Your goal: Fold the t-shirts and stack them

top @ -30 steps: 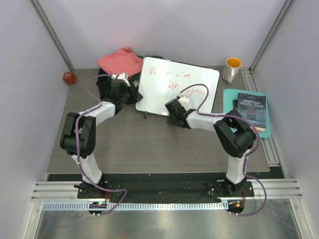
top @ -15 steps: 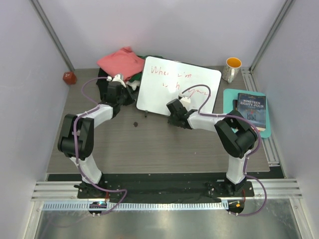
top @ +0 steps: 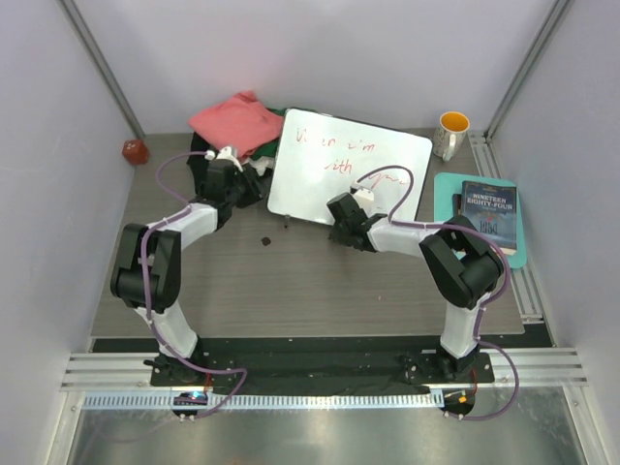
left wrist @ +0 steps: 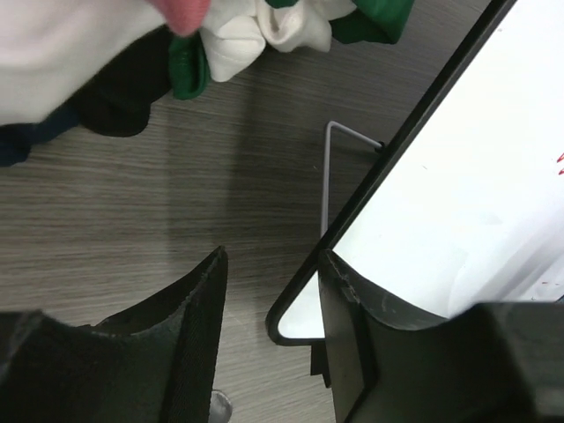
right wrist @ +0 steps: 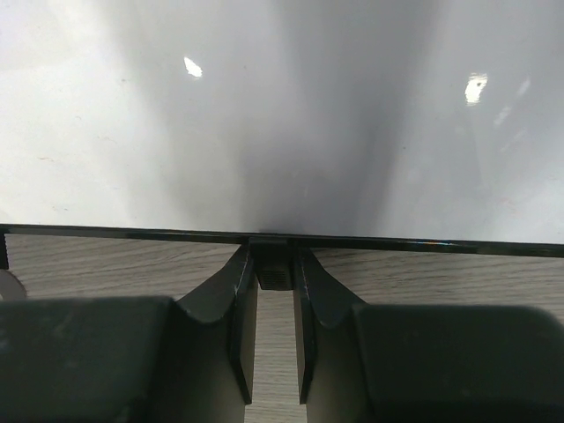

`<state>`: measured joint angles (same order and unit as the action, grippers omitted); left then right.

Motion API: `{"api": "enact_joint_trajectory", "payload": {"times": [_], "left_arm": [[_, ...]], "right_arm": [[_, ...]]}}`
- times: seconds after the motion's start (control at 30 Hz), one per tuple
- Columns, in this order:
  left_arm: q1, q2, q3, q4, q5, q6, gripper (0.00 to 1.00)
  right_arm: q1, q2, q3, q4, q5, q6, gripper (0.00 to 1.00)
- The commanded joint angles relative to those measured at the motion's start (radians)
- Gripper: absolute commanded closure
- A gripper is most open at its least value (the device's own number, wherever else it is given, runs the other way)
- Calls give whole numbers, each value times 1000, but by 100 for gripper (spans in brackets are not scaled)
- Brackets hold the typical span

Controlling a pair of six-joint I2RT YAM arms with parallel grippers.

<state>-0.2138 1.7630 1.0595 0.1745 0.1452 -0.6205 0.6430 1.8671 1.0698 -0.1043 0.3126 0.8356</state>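
Plainly the t-shirts lie heaped at the far left of the counter, just beyond the left claw, which is spread and nearer; the right claw pinches the near edge of the white board, which crowds the heap's right side, leaving open room toward the arms

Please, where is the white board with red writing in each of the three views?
Top external: board at centre, toward the back.
Left wrist: board fills the right side, corner lowest.
Right wrist: board fills the upper half.
Shared landmark: the wood table.
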Motion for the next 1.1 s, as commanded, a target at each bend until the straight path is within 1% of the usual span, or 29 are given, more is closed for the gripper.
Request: {"api": "enact_joint_trajectory", "payload": {"times": [0.0,0.07,0.13,0.4,0.47,0.53,0.57,0.6,0.67,0.7,0.73,0.8,0.83,0.87,0.9,0.97,1.07], "left_arm": [[16,-88,-7,-24,-52,18,51],[24,-100,-9,-32,-58,19,47],[36,-106,-6,-38,-56,19,45],[48,-128,-1,-61,-42,2,44],[48,-123,-1,-59,-35,-2,44],[48,-120,-1,-59,-29,-10,44],[48,-120,-1,-59,-27,-13,44],[48,-120,-3,-59,-24,-15,44],[48,-128,-7,-58,-22,-22,44],[48,-132,-9,-56,-21,-24,44],[47,-135,-10,-56,-24,-27,44],[48,-142,-6,-69,-30,-28,44],[48,-142,2,-96,-35,-30,44],[48,-148,5,-107,-51,-33,44],[48,-152,5,-116,-62,-31,44],[48,-177,0,-130,-78,-31,44],[47,-218,-3,-156,-108,-38,44]], "right_arm": [[-40,60,-79,-276,68,-4,99],[-39,58,-77,-279,68,-9,99],[-40,55,-79,-285,69,-12,99],[-40,55,-80,-293,51,-26,98],[-39,50,-85,-291,37,-30,91],[-39,40,-100,-281,17,-41,86],[-39,32,-106,-272,10,-47,70],[-39,17,-111,-267,2,-49,64],[-37,-5,-126,-262,-7,-56,56],[-36,-29,-129,-262,-10,-59,55],[-34,-40,-139,-264,-13,-61,51],[-22,-78,-148,-262,-10,-64,49],[-11,-92,-149,-268,3,-64,50],[3,-109,-148,-297,50,-53,50],[35,-124,-142,-314,72,-46,50],[66,-161,-127,-351,107,-27,48],[119,-193,-97,-396,131,3,47]]}}
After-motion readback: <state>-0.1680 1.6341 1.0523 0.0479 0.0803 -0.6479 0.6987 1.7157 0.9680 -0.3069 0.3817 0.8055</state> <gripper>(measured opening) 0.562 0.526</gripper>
